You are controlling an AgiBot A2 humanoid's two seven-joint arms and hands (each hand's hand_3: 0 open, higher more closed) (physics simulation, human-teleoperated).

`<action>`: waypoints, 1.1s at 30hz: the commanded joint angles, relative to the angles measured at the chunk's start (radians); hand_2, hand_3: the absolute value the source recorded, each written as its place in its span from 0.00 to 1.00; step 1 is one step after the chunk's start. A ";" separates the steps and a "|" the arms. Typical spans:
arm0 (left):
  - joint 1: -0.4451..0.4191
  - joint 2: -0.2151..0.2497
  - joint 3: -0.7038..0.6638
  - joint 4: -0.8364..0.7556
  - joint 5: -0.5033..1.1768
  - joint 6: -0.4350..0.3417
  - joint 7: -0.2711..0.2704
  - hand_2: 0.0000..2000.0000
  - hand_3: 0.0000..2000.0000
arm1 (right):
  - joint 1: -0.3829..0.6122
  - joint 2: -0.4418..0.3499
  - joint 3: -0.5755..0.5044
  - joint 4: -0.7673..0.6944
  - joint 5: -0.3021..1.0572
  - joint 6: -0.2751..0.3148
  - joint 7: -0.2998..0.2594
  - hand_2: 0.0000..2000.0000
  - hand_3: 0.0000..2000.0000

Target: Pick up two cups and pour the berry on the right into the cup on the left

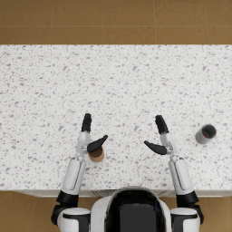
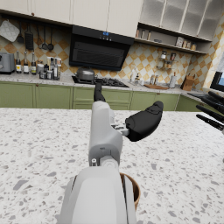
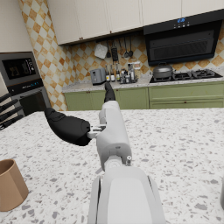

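Note:
A brown cup [image 1: 96,155] stands upright on the speckled counter near its front edge, just under my left wrist; it also shows as the brown cup [image 2: 132,190] and the brown cup [image 3: 10,185]. My left hand [image 1: 89,136] hovers open above and just beyond it, thumb spread toward the middle. A grey cup [image 1: 205,134] with a red berry inside stands far right. My right hand [image 1: 159,137] is open, well to the left of that grey cup, holding nothing. The left hand [image 2: 131,118] and right hand [image 3: 83,122] show fingers spread apart.
The white speckled counter [image 1: 113,81] stretches wide behind the hands, its far edge meeting a brown floor [image 1: 113,20]. In the wrist views, green kitchen cabinets [image 2: 39,96] and a stove stand far behind the counter.

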 commanded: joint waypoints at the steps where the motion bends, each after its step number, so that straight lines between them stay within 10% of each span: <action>1: 0.000 0.000 0.000 0.000 0.000 0.000 0.000 0.00 0.00 | 0.000 0.000 0.000 0.000 0.000 0.000 0.000 0.00 0.00; 16: 0.002 0.001 0.030 0.016 0.000 0.000 0.000 0.00 0.00 | 0.002 -0.001 0.030 -0.016 0.000 0.000 0.000 0.00 0.00; 33: -0.333 -0.082 -0.142 -0.159 0.270 -0.100 -0.100 0.00 0.00 | -0.101 -0.034 -0.441 -0.025 0.269 -0.099 0.101 0.00 0.00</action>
